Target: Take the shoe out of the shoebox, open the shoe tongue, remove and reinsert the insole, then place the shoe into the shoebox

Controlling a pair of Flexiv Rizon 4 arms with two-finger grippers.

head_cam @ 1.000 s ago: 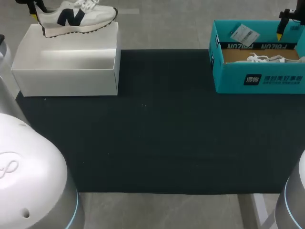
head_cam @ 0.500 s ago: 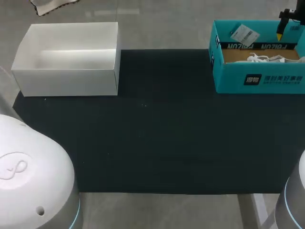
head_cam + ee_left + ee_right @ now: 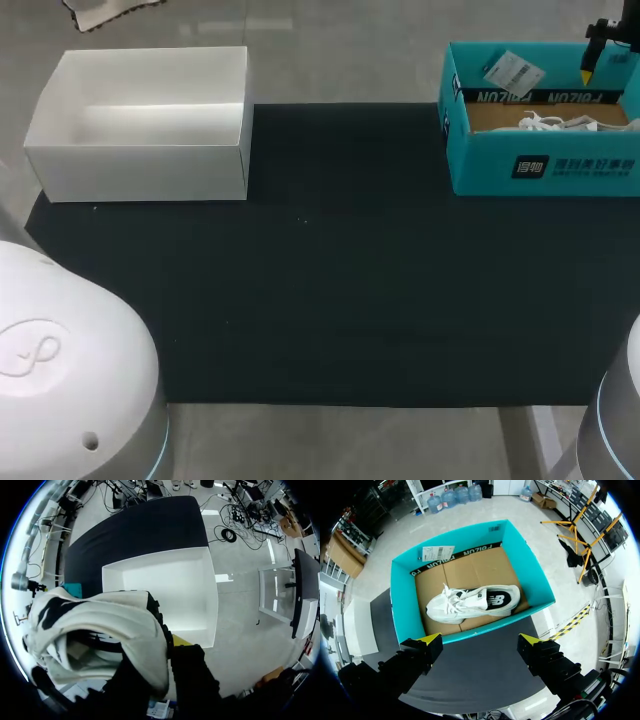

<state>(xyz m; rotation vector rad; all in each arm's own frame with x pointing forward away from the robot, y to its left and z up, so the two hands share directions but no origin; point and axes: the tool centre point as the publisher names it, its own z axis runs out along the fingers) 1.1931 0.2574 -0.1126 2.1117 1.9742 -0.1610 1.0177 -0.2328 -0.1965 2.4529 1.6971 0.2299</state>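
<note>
While left gripper (image 3: 172, 644) clamps a shoe (image 3: 112, 622), spread right gripper (image 3: 479, 640) overlooks sneaker (image 3: 475, 602) in shoebox (image 3: 401, 605).

A robotics lab: left arm (image 3: 60, 370) and right arm (image 3: 615, 420) flank a dark-matted table (image 3: 330, 300).

On our table (image 3: 340, 445) the mat (image 3: 340, 300) covers the middle; the left shoebox (image 3: 140, 172) stands at the mat's far left corner and the right shoebox (image 3: 545, 168) at its far right corner, well apart; 1 shoe (image 3: 100, 625) hangs in our left gripper (image 3: 162, 645), above and just behind the left shoebox; a 2nd shoe (image 3: 470, 602) lies lengthwise inside the right shoebox, below our right gripper (image 3: 480, 641), whose fingers stand apart
</note>
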